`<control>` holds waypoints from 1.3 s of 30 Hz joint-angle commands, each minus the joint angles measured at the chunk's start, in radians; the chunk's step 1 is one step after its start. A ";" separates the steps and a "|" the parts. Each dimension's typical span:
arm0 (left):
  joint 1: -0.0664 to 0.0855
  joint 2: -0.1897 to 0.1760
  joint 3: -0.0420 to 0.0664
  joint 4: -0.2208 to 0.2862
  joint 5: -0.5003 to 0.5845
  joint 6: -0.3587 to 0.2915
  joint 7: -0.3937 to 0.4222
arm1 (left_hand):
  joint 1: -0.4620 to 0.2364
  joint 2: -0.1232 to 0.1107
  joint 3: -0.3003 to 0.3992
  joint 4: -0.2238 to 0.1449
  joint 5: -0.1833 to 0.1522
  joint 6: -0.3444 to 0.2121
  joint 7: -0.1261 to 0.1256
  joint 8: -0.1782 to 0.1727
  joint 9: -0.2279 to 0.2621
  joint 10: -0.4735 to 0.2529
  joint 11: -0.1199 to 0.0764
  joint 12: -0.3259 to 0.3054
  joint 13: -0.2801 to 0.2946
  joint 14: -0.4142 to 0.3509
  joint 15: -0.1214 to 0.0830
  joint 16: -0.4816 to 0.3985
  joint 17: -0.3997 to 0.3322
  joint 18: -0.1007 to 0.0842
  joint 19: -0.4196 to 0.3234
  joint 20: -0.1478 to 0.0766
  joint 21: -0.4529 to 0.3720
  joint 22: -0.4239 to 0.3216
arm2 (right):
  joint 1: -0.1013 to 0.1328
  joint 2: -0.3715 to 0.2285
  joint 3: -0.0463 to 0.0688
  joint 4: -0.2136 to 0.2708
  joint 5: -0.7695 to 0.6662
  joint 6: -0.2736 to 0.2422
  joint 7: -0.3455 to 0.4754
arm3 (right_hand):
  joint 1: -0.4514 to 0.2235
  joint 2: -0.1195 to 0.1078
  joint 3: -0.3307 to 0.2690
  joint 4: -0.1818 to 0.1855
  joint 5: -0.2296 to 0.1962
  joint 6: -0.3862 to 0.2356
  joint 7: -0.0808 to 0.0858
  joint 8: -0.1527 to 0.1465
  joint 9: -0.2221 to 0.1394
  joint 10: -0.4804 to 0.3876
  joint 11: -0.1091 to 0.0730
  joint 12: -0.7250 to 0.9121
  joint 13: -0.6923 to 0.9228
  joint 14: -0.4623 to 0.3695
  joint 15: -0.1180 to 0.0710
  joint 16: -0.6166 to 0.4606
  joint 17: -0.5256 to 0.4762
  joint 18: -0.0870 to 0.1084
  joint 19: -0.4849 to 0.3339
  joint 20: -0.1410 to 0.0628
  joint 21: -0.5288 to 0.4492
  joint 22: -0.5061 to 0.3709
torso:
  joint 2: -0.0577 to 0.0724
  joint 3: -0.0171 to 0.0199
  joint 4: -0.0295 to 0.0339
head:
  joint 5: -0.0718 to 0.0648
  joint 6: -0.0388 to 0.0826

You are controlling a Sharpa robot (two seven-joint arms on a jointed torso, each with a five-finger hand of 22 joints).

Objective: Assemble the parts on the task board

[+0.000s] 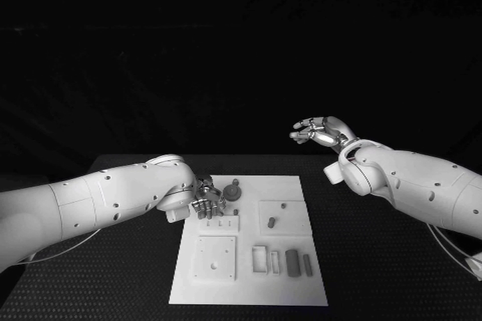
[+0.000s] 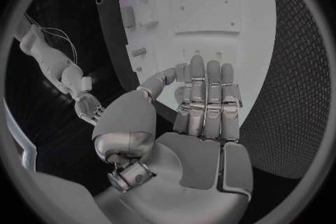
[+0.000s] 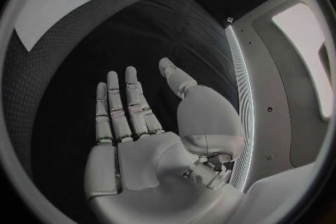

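While the left hand hovers low over the far-left corner of the white task board, its fingers lie straight and pressed side by side, most likely holding a small part between thumb and index finger; the left wrist view shows the thumb bent slightly toward the palm and the board's pale surface spreading out beyond the fingertips. Just beside that hand, toward the board's middle, sits a small round gear-like part, close to the fingertips though the head view does not settle whether they touch it. Farther from the hand, toward the board's right half, a short dark peg lies on a raised square plate, and at the board's near end a dark cylinder lies among slotted holders, with a thinner grey bar at its outer side. Beyond the left hand's fingertips, a second square plate with small holes lies flat on the board.

Well apart from all of this, the right hand is raised above the black table past the board's far-right corner, empty. Its fingers are loosely spread and extended in the right wrist view, with the thumb held out to one side, while the head view shows them slightly curled, closing on nothing.
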 commanded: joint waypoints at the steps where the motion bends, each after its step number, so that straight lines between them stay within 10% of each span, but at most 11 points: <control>1: 0.000 0.005 0.001 0.003 -0.040 0.020 -0.020 | 0.008 0.019 0.003 0.004 -0.004 0.027 -0.018 0.003 0.001 -0.002 -0.008 0.004 0.001 0.008 0.001 0.004 0.001 -0.015 0.000 -0.005 0.003 0.001 | 0.000 -0.003 0.001 0.021 0.041 0.058 0.022 | -0.006 0.009 -0.003 0.002 0.001 0.005 0.029 0.006 -0.003 -0.086 0.090 -0.021 -0.024 -0.002 0.010 -0.025 -0.010 -0.014 -0.015 0.003 -0.017 -0.006 | 0.000 0.0004 -0.0001 | -0.001 -0.005; 39: -0.045 0.031 0.001 -0.019 -0.073 -0.024 -0.040 | -0.004 0.021 0.006 0.004 -0.008 0.034 -0.022 -0.002 0.019 0.001 -0.011 0.009 0.009 0.010 -0.002 0.012 0.001 -0.015 -0.001 -0.007 0.002 0.025 | 0.000 -0.003 0.001 0.057 0.038 0.065 0.010 | -0.010 0.014 -0.005 0.002 0.001 0.003 0.037 0.012 -0.010 -0.046 0.091 -0.073 -0.099 0.018 0.014 -0.087 -0.023 -0.014 -0.011 0.008 -0.056 -0.017 | -0.001 -0.0008 0.0012 | -0.009 -0.021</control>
